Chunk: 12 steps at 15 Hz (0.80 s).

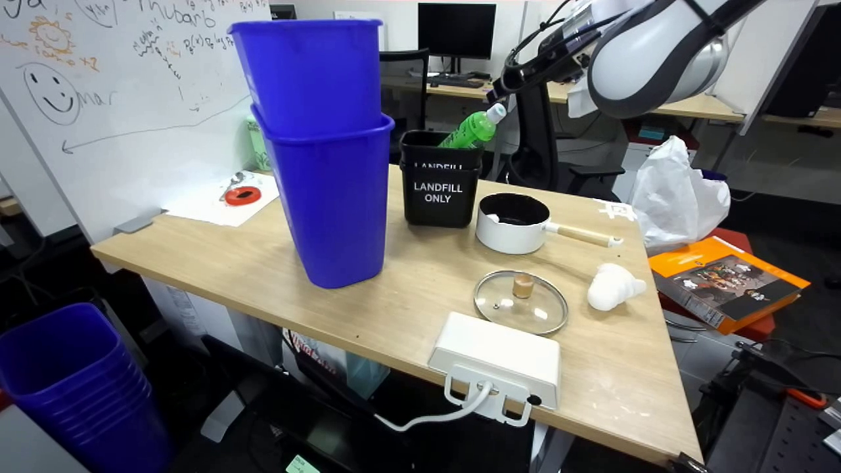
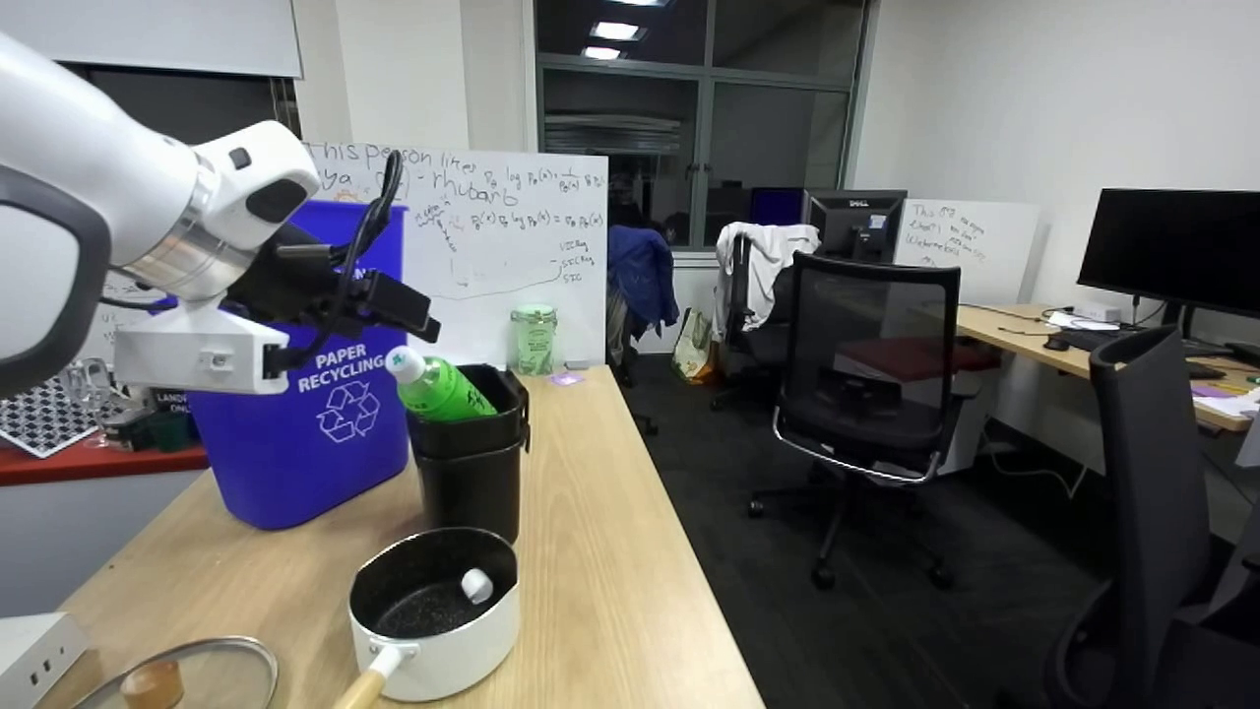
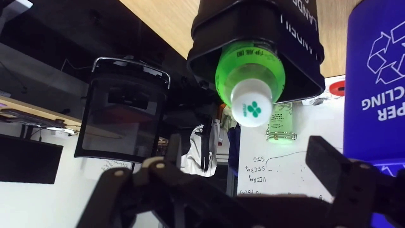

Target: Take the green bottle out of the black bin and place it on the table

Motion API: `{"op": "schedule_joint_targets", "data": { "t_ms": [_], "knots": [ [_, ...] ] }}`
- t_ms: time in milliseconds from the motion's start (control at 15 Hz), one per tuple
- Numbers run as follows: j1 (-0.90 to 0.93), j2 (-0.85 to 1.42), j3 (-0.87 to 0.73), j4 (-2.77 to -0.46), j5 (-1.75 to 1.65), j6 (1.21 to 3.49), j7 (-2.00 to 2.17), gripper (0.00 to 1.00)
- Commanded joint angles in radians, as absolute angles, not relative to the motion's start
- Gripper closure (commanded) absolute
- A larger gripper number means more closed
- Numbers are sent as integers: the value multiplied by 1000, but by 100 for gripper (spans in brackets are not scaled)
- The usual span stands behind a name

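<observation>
We see the hand (image 3: 248, 154) spread wide — its two fingers (image 3: 322, 164) stand well apart in the wrist view, w/ the white cap (image 3: 252, 103) of the green bottle (image 1: 472, 129) ahead of the tips, in line w/ the gap. The bottle is in the black landfill bin (image 1: 439, 176), tilted, neck & shoulder showing over the rim. We make it two such bins, one nested in the other, "LANDFILL ONLY" readable on the lower. In an exterior view the Panda arm (image 2: 108, 167) reaches in, hand near the cap.

The bin stands on the counter (image 1: 420, 276). To one side we have two tall blue recycling bins (image 1: 328, 190), also nested; "PAPER RECYCLING" is legible in an exterior view. Just by the black bin sits a white saucepan (image 1: 511, 236) w/ a wooden handle (image 1: 581, 234), a small white piece (image 2: 477, 586) lying in it. Then a glass lid (image 1: 506, 312), wooden knob (image 1: 523, 286) up, just beside a white box (image 1: 502, 341). Near the counter's edge is a white lump (image 1: 611, 287) — can't tell what. We also spot a red ring (image 1: 243, 196) on a paper sheet (image 1: 204, 211) & a green canister (image 2: 535, 340) by the whiteboard (image 1: 151, 112). Off the counter: an orange-covered book (image 1: 729, 282) & a white plastic bag (image 1: 677, 190).
</observation>
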State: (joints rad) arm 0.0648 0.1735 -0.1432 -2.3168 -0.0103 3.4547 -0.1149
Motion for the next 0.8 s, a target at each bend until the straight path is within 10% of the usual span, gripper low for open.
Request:
{"op": "schedule_joint_targets", "data": {
  "t_ms": [0,600,733],
  "knots": [
    [62,194,-134,-2301,0,3455,-83,0],
    [67,236,-117,-2292,10,3454,0,0],
    [66,236,-122,-2290,9,3454,2,17]
  ]
}}
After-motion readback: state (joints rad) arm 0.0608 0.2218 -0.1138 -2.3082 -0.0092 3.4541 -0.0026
